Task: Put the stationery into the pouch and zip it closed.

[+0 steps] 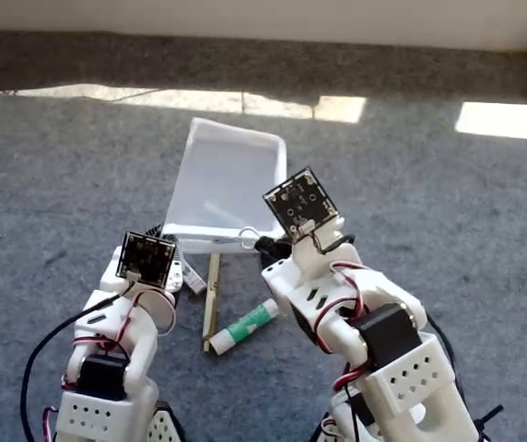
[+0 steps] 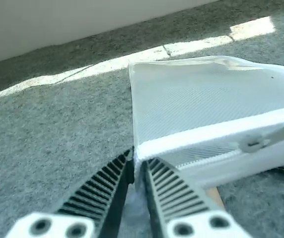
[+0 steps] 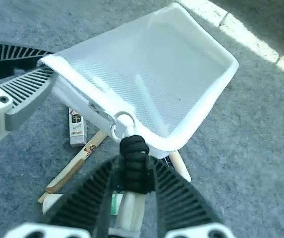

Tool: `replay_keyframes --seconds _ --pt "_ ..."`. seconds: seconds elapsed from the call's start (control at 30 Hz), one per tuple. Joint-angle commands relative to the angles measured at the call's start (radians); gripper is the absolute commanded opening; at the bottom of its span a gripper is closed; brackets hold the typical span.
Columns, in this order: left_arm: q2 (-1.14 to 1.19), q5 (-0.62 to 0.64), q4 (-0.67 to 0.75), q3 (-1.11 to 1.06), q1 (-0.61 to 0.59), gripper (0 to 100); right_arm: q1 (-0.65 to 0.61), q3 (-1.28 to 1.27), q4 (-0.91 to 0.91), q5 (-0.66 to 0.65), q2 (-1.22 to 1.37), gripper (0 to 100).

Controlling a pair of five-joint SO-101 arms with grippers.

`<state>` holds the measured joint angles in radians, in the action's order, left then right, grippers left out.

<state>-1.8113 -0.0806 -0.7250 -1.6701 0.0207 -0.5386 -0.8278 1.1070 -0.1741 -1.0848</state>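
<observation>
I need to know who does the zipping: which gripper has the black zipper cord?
The right gripper, closed on the black cord tied to the zipper; the left gripper instead pinches the pouch corner.

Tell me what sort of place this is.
Probably an indoor room: grey carpet lies under the pouch, a pale wall runs along the far edge, and patches of sunlight fall across the carpet, as if through a window.

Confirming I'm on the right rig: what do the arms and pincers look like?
The left arm and right arm are white plastic with black servos, red-and-black cables and a square black board at each wrist. Left pincer and right pincer: dark ribbed fingers, white bases.
</observation>
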Motion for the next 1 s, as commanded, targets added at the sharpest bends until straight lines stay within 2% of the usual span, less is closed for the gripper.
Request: replay_keyframes --seconds 0.0,0.37,0.97 --pt "-0.012 -0.006 0.023 0.035 -0.073 1 0.059 0.024 0.001 -0.023 -0.035 0.6" --pt "-0.012 -0.006 0.020 0.041 -0.099 1 0.179 0.024 0.001 -0.080 -0.035 0.6" --pt "-0.012 -0.005 0.018 0.053 -0.120 1 0.213 0.024 0.001 -0.118 -0.035 0.6"
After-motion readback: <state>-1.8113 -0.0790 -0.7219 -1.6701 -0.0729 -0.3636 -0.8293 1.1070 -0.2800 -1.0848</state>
